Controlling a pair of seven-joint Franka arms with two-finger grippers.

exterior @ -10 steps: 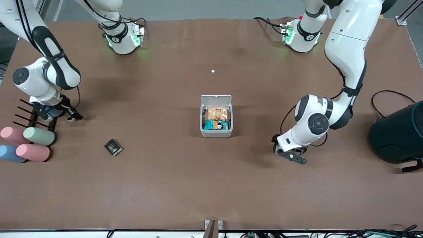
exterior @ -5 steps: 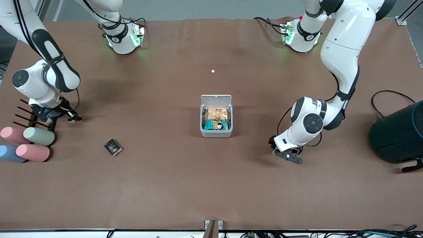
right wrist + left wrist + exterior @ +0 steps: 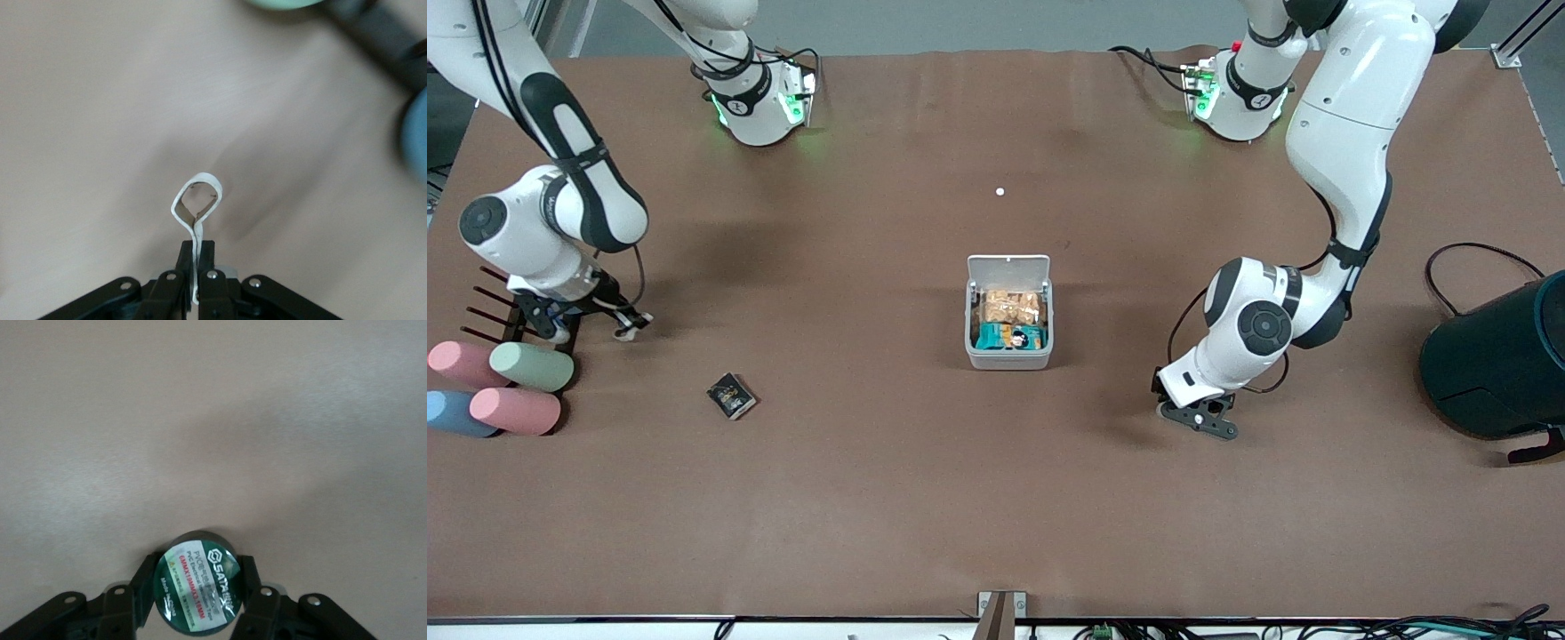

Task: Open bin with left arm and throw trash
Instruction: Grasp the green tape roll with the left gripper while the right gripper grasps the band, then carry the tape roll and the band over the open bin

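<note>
The white bin stands mid-table with its lid hinged open; snack packets lie inside. My left gripper is low over the table beside the bin, toward the left arm's end. It is closing on the round black disc with a pale label. My right gripper is low over the table near the pastel cylinders. It is shut on the white figure-eight loop, also visible in the front view. The black glossy packet lies on the table, nearer the front camera than the right gripper.
Pastel pink, green and blue cylinders and a dark pronged rack sit at the right arm's end. A big dark teal container with a cable stands at the left arm's end. A small white speck lies farther back than the bin.
My left gripper has come down a little onto the disc. My right gripper has moved slightly away from the rack.
</note>
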